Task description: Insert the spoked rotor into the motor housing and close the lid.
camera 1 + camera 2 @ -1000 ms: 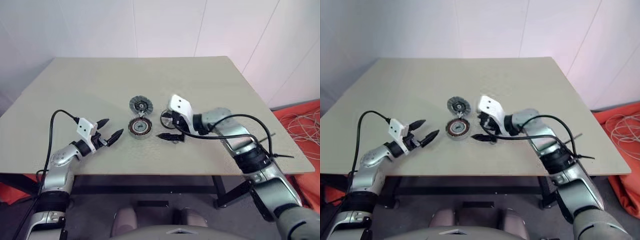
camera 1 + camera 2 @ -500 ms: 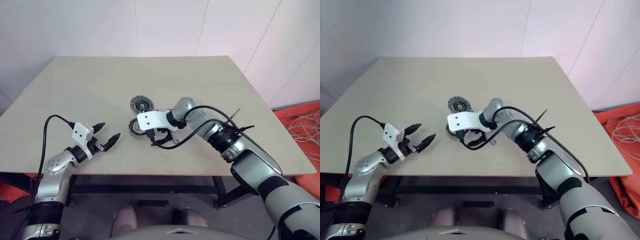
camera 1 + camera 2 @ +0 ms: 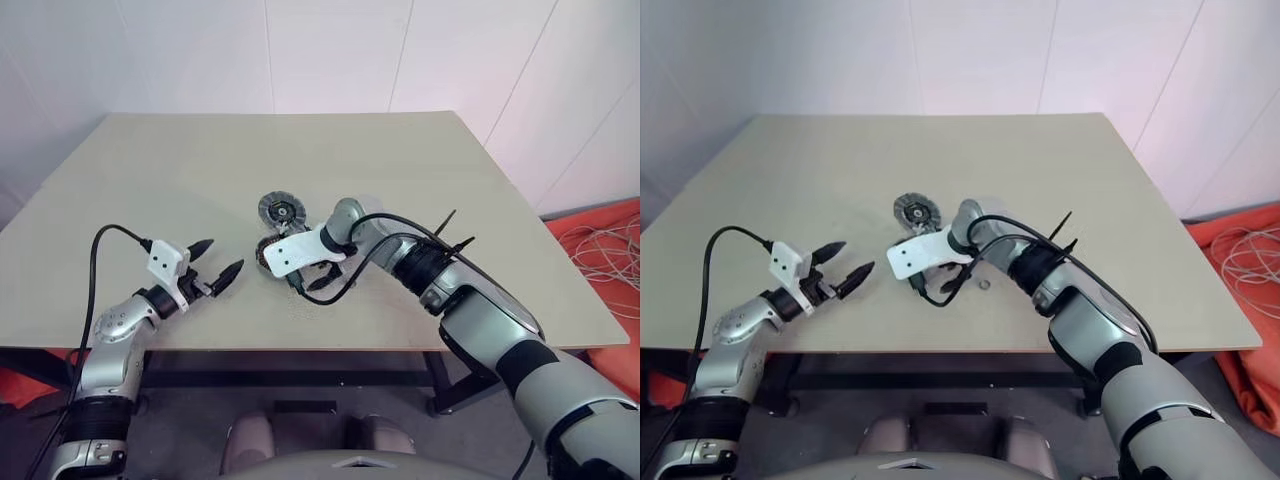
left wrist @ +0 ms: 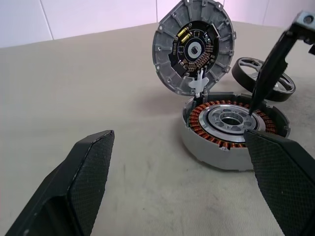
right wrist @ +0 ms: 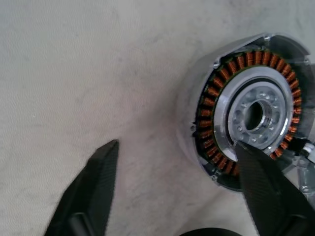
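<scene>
The motor housing (image 4: 231, 128), a grey cup ringed with copper windings, sits mid-table. At its far edge the lid (image 4: 194, 46), a ribbed grey disc with a dark circuit board, leans tilted up, joined to the housing by white wires. The spoked rotor (image 4: 266, 76), a dark-rimmed ring with silver spokes, lies just to the right of the housing. My right gripper (image 5: 177, 162) points down over the housing, open. One of its fingers (image 5: 261, 182) rests inside at the silver inner ring; the other is over bare table. My left gripper (image 3: 222, 258) hovers open to the housing's left, empty.
The tan table (image 3: 150, 170) has wide bare areas at its back and on both sides. A tiny loose ring (image 3: 984, 284) lies just right of the right gripper. Black cables loop along both arms. Orange cloth and wires lie on the floor at the right.
My right arm swung left and rolled, so its gripper moved from beside the rotor to pointing down over the housing. My left gripper stayed where it was.
</scene>
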Robot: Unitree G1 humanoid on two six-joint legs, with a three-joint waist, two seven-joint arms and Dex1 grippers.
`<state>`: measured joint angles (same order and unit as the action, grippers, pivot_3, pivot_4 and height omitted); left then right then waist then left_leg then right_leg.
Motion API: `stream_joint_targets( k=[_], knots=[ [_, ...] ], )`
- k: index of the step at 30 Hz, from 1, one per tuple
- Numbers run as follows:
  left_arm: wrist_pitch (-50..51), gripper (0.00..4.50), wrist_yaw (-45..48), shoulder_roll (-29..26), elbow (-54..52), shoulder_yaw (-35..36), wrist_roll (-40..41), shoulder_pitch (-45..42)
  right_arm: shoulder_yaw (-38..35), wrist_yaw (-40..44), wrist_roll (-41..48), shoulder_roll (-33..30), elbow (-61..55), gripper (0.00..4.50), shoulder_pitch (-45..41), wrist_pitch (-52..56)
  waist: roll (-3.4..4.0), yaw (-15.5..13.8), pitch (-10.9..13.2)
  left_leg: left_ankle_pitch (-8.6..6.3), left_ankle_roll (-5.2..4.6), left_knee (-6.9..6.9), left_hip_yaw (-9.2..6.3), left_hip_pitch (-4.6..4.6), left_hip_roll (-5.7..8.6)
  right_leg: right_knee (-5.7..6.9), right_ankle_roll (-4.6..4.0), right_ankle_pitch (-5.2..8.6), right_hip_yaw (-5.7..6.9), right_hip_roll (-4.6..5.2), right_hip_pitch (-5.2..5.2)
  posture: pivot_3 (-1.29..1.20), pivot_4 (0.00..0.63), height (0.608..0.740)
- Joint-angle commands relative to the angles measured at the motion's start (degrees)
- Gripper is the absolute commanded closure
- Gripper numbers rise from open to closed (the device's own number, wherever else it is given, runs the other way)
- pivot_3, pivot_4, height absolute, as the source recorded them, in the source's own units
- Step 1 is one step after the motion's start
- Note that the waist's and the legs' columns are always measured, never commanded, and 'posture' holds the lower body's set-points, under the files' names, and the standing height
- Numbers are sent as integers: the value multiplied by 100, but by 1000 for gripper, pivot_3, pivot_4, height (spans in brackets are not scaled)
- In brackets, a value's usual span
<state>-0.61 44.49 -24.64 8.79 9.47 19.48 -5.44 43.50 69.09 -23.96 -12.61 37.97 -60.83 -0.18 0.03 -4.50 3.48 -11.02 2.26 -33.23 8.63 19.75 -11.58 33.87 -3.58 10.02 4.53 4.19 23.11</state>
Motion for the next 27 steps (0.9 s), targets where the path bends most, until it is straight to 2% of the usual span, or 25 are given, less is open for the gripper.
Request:
stream_joint_targets(
  k=[1,5,9,18,27],
  knots=[
    [-150,0,-6,4,-25,38,15,-94,32,-86,-218,147,267,1644,-222,-225,0,36,0,0,0,0,0,-1,0,1,0,0,0,0,0,0,0,740],
    [-178,0,-12,11,-11,37,8,-99,17,-135,-331,282,544,3172,-279,-408,1,62,0,0,0,0,-1,-8,-2,2,-2,0,-1,0,-5,0,0,740],
    [-208,0,-12,-1,30,46,-3,-106,-31,-195,-394,367,657,4472,-307,-569,0,64,0,0,0,0,-1,-21,-6,2,-4,1,-1,-1,-15,0,0,740],
    [-285,0,3,0,141,26,-25,-169,-117,-257,-436,422,582,4472,-341,-859,4,63,2,0,1,0,0,-17,-9,5,-12,-3,-1,-3,-6,0,0,740],
    [-307,0,33,-13,235,18,-42,-237,-155,559,-115,-63,-554,4472,-233,-1748,2,57,4,0,0,0,4,5,-9,4,-18,-4,0,-4,12,0,0,740]
  ],
)
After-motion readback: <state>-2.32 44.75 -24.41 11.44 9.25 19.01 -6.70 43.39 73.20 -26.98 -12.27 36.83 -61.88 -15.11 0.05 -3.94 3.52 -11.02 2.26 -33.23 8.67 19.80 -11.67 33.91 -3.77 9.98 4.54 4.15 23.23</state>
